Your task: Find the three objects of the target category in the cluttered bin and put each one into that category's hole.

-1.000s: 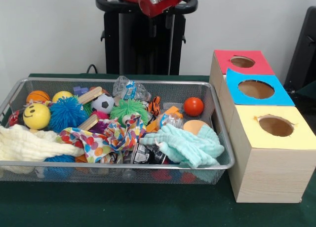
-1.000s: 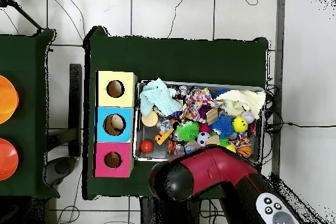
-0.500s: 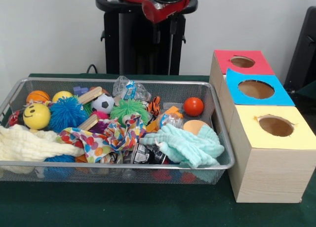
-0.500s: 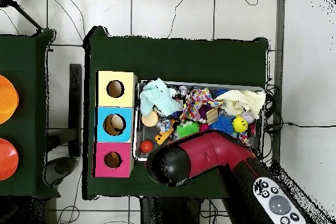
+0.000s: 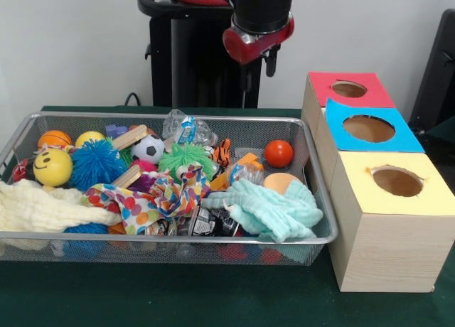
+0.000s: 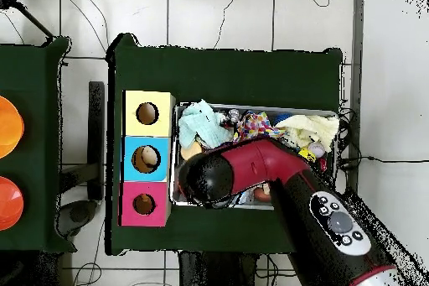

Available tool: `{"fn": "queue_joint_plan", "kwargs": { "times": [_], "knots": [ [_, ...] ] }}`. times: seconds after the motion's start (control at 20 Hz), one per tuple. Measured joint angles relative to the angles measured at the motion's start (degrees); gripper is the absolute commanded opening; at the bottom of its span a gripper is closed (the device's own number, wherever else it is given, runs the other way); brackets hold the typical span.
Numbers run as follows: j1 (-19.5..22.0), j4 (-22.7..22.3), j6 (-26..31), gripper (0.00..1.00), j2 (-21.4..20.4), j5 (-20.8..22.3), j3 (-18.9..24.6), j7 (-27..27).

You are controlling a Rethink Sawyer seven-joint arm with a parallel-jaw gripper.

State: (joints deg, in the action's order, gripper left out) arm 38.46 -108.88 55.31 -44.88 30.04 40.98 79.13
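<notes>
A Sawyer arm [image 5: 257,18] hangs above the far side of a wire mesh bin [image 5: 160,238] on a green-covered table [image 5: 170,298], its gripper [image 5: 269,57] well clear of the clutter; the fingers are apart. Nothing appears to be held.

The step in hand looks like the approach: the arm is positioned over the bin's right half, seemingly ready to descend for a pick. Which category is the target cannot be read from the scene, so the next move calls for settling on one item, lowering onto it cleanly between its neighbours, then carrying it right to the matching hole.

The bin is crowded. At left lie a yellow smiley ball [image 5: 52,168], a blue spiky ball [image 5: 97,163], a small basketball [image 5: 54,138] and a cream cloth [image 5: 43,210]. Mid-bin sit a soccer ball [image 5: 148,148], a green spiky ball [image 5: 185,158], a polka-dot cloth [image 5: 153,197] and a crumpled plastic bottle [image 5: 186,129]. At right, a red ball [image 5: 279,153] rests near the far wall and a mint cloth [image 5: 266,210] drapes by the near rim.

Right of the bin stand three boxes, each with a round hole: red box [image 5: 370,92] farthest, blue box [image 5: 398,136] in the middle, yellow box [image 5: 387,234] nearest. From overhead, a pale object seems to lie inside the blue box's hole.
</notes>
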Motion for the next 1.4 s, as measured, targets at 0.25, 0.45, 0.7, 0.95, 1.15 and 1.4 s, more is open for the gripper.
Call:
{"fn": "queue_joint_plan", "kwargs": {
  "times": [0.25,0.45,0.7,0.95,1.15,1.4],
  "knots": [
    [-0.71,4.38,0.97,1.00,3.22,-0.07,-0.02,0.00],
    [-0.59,6.51,1.29,1.00,4.92,-0.06,-0.02,0.00],
    [0.75,8.04,1.32,1.00,6.70,-0.06,0.08,0.00],
    [3.03,8.07,1.33,1.00,7.46,0.02,0.11,0.00],
    [5.42,8.08,1.32,1.00,8.04,0.28,0.10,0.00],
    [7.31,7.94,1.08,1.00,8.61,1.56,0.09,0.00]
  ]
}}
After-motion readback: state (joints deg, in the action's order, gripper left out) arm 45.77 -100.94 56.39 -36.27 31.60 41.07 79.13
